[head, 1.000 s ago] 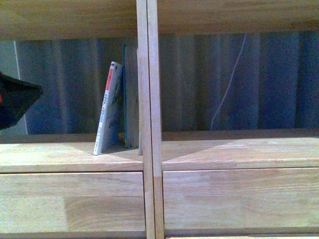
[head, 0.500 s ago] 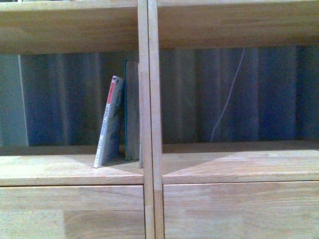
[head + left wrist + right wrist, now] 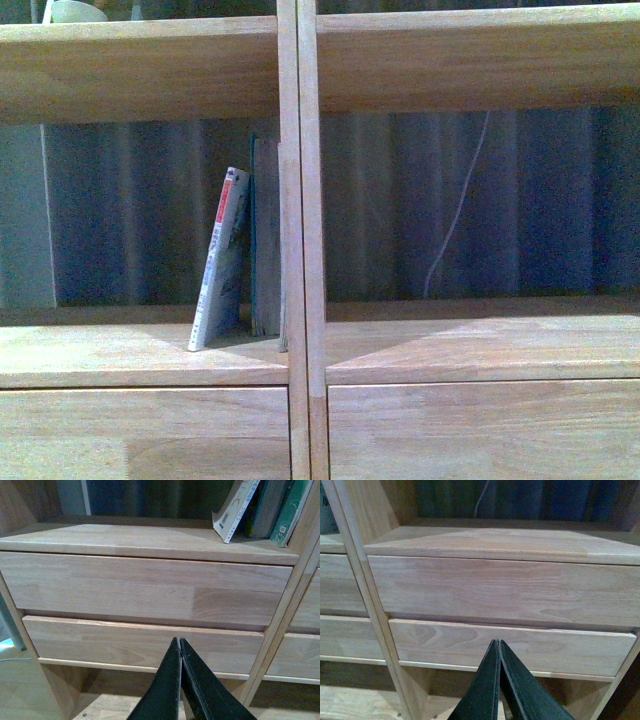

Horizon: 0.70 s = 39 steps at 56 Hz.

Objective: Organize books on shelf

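Note:
The thin paperback (image 3: 222, 258) with a white spine and red top leans right against the taller teal-spined book (image 3: 262, 235), which stands upright against the central divider of the light wood shelf (image 3: 298, 240), in the left compartment. Both books show in the left wrist view, the paperback (image 3: 235, 507) and the teal one (image 3: 290, 510), on the board above the drawers. My left gripper (image 3: 179, 642) is shut and empty, low in front of the left drawer fronts. My right gripper (image 3: 498, 643) is shut and empty, low in front of the right drawer fronts. Neither gripper shows in the front view.
Two drawer fronts (image 3: 145, 590) lie under the left compartment and two (image 3: 510, 595) under the right. The right compartment (image 3: 470, 340) holds nothing; a white cable (image 3: 455, 210) hangs behind it. A pale object (image 3: 75, 10) sits on the upper left board.
The front view has shifted so the shelf and books sit lower in frame. A dark arm part at the left edge earlier has left the view. The books keep their pose.

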Motion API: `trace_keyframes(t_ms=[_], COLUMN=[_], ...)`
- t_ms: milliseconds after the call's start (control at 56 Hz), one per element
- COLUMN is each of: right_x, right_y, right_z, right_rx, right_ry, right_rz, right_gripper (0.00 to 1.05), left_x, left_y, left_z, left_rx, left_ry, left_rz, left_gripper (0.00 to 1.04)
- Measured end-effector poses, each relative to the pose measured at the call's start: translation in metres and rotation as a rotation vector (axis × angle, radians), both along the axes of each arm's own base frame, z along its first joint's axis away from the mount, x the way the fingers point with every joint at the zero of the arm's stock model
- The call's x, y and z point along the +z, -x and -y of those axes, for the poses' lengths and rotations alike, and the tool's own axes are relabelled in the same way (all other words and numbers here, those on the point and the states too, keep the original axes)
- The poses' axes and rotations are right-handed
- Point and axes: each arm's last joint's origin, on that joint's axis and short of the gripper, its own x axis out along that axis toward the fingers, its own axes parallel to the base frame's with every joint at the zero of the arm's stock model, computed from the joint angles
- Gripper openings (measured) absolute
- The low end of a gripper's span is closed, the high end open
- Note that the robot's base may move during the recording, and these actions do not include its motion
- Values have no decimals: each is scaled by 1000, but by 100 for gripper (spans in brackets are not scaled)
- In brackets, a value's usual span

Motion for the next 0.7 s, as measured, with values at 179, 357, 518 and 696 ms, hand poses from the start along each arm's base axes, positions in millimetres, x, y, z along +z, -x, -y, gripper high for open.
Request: trace_keyframes(t_ms=[179, 357, 518, 696], right_x=[-5, -11, -17, -21], right_y=[3, 13, 13, 14], right_z=[0, 0, 0, 0], right_rx=[0, -1, 0, -1], right_ry=[0, 0, 0, 0], right_rz=[3, 0, 5, 10], right_gripper=[3, 3, 3, 3], left_x=[-6, -10, -17, -19], left_y=[6, 10, 14, 18], left_z=[0, 0, 0, 0], left_rx=[0, 0, 0, 0], left_ry=[0, 0, 0, -1], left_rz=[-1, 2, 11, 14], left_gripper=[3, 3, 3, 3])
